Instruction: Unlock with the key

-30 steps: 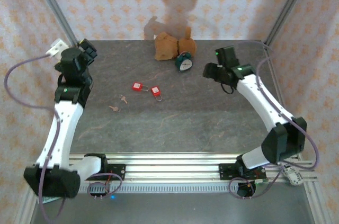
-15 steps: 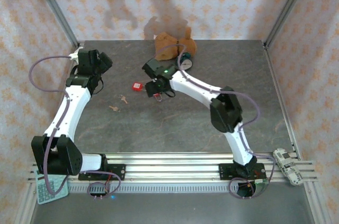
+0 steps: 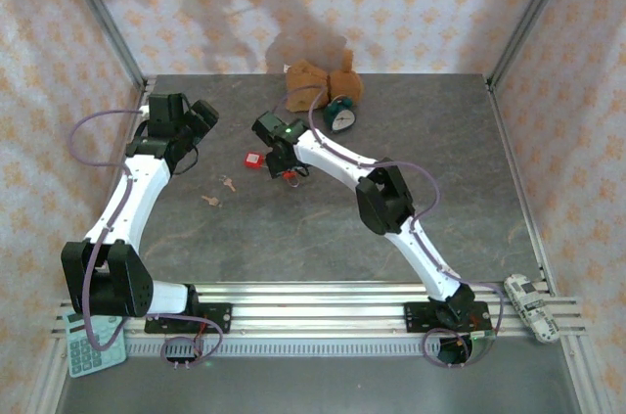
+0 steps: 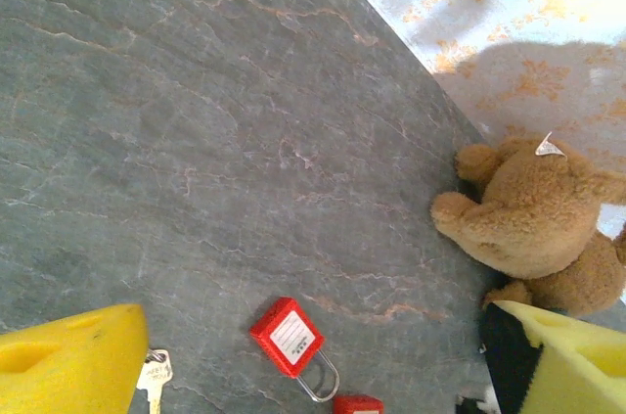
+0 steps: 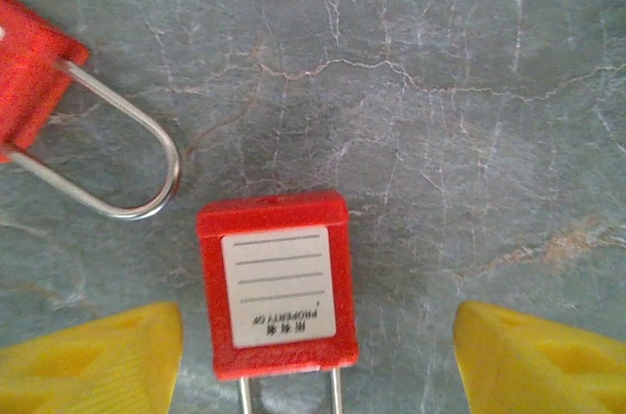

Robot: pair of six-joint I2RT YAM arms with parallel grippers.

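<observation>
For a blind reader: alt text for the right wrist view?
A red padlock with a white label lies on the grey table between the open yellow fingers of the right gripper. A second red padlock sits at upper left.

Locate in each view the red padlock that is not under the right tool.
Top: padlock left of centre, toward the back.
Left wrist: bottom centre, near the lower edge.
Right wrist: top left corner, partly cut off.
Shared landmark: the second padlock, close beside it.
</observation>
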